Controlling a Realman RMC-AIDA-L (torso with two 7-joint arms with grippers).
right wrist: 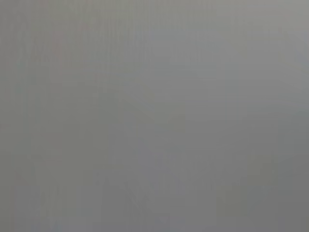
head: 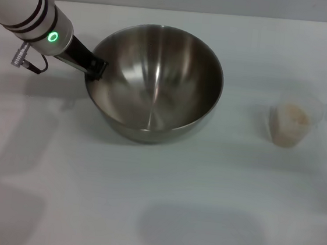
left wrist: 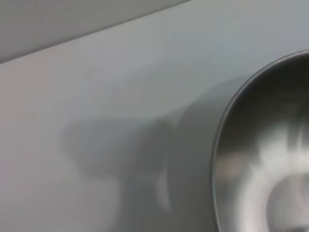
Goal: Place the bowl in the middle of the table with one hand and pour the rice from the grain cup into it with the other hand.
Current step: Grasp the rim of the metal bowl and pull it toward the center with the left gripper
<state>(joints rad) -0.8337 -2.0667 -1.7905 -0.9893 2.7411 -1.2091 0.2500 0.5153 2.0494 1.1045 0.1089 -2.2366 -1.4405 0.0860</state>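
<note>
Up in the head view's upper left, the left arm reaches in from the corner, white with dark bands and a lit green ring, and its left end effector [head: 96,68] sits at the left rim of the bowl [head: 155,86]. The dark tip meets the rim there and appears to be clamped on it, though the fingers themselves are too small and dark to make out clearly, so how far they are parted cannot be told for certain.

The bowl stands upright on the worktop [head: 154,215], a little left of the frame's centre and in its upper half. Its brushed inside shows only reflections, with no grains in it. A soft shadow lies on the white surface under and to the left of it.

Well apart from the bowl, at the right side of the frame, the grain cup [head: 295,122] stands upright on the worktop with its small lip pointing toward the right edge. The rice [head: 293,115] shows as a pale heap inside it, filling much of the cup.

From the left wrist view, the bowl's curved rim and shiny inside [left wrist: 270,164] fill the lower right of the frame, with the worktop [left wrist: 96,96] and a blurred shadow beside it.

No part of the right arm or the right end effector appears in the head view, and the right wrist view shows only a flat grey field.
</note>
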